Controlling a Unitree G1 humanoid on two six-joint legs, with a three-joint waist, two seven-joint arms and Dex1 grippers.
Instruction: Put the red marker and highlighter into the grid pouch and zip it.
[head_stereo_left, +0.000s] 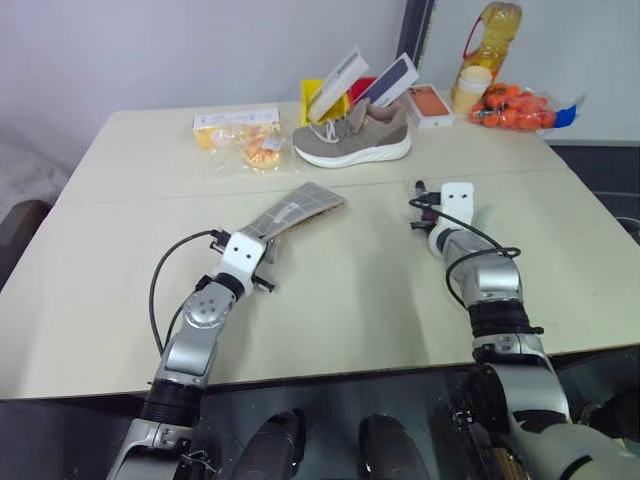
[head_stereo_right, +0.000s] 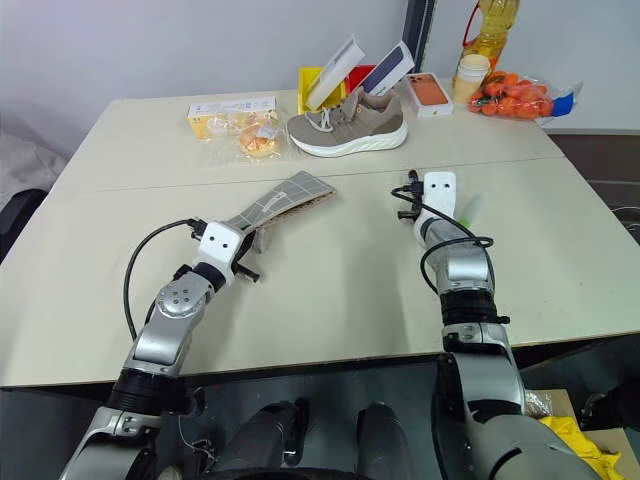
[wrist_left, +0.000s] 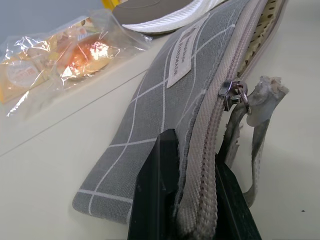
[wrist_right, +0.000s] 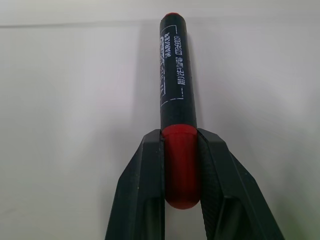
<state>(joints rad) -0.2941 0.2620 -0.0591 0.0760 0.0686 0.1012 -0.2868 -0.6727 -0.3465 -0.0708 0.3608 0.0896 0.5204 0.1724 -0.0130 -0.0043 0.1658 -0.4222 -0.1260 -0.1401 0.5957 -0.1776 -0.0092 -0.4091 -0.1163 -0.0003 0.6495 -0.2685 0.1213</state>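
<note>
While right gripper (wrist_right: 180, 150) jaws pinch marker (wrist_right: 178, 110) by its red end, black body pointing away, left gripper (wrist_left: 192, 200) jaws clamp pouch (wrist_left: 165, 115) zipper edge above surface (head_stereo_left: 350, 290)

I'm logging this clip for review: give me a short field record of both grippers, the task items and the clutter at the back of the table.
left gripper: shut on the grid pouch at its zipper edge, one end lifted
zipper: partly open, pull near the gripper
right gripper: shut on the red marker, by its red end
highlighter: on the table beside the right gripper
back of table: sneaker, wrapped snacks, oranges, oil bottle
</note>
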